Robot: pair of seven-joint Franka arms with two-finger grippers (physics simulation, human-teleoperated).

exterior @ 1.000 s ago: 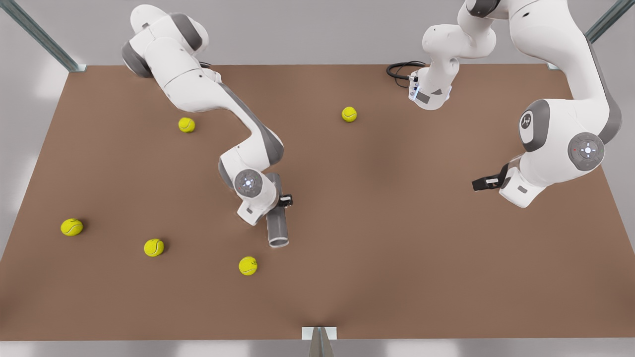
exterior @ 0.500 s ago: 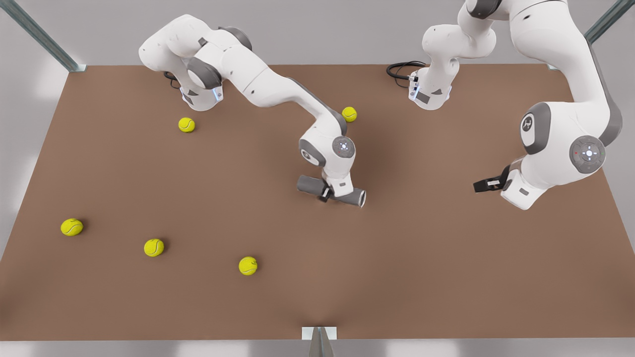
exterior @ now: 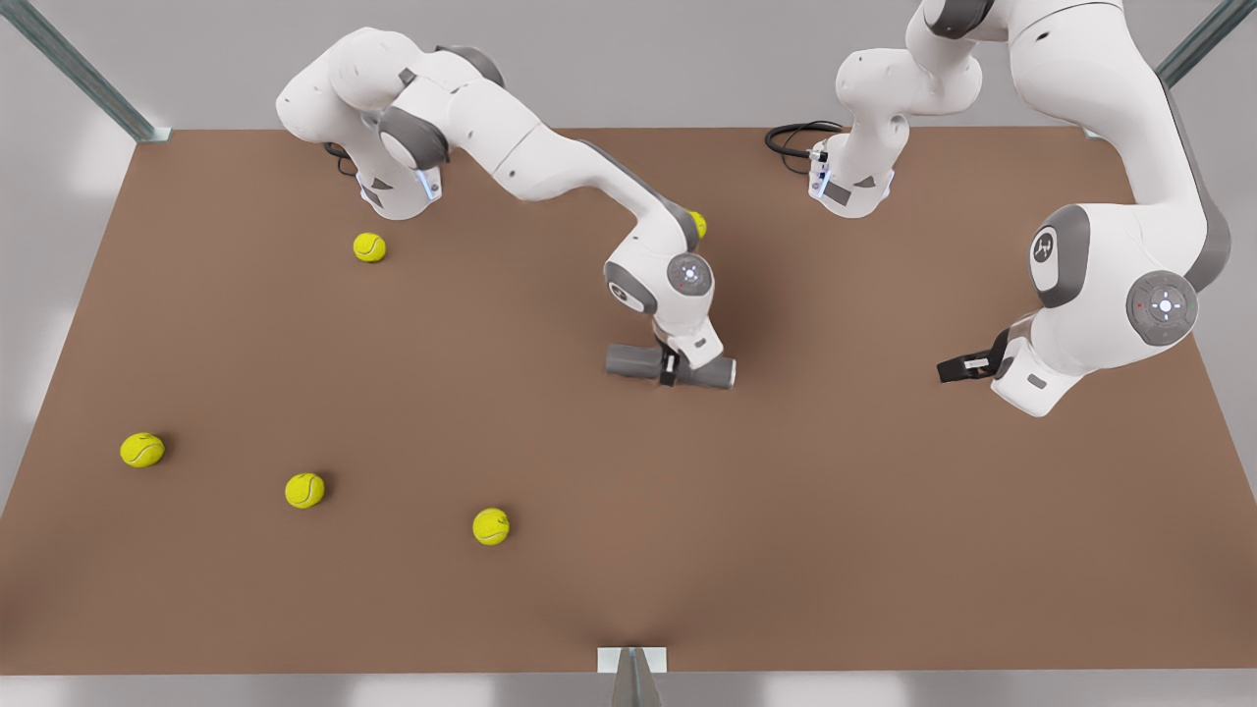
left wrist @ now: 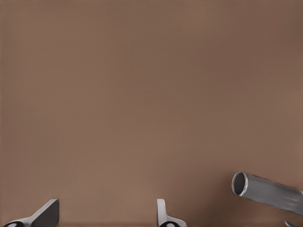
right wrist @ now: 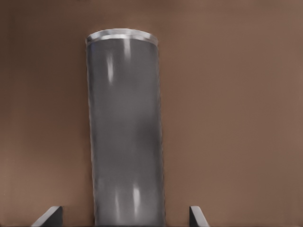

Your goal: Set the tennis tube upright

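The tennis tube [exterior: 633, 360] is a grey cylinder lying level, crosswise, near the table's middle in the front view. My right gripper [exterior: 670, 373] is open around its midsection from above. In the right wrist view the tennis tube [right wrist: 125, 132] runs away from the camera between the two fingers [right wrist: 51, 217], metallic rim at the far end. My left gripper [exterior: 957, 365] waits open at the front view's right, low over the table. In the left wrist view its fingers [left wrist: 163, 216] stand apart, and the tennis tube [left wrist: 267, 191] shows farther off with its hollow end facing the camera.
Several yellow-green tennis balls lie on the brown table [exterior: 884, 550]: one [exterior: 369, 246] at the back left, three [exterior: 142, 450] [exterior: 304, 490] [exterior: 490, 526] at the front left, one [exterior: 698, 224] half hidden behind the right arm. A black cable [exterior: 791, 137] lies at the back.
The right arm swung the tube from the front left to the table's middle, turning it from pointing forward to lying crosswise and level. The left arm barely moved.
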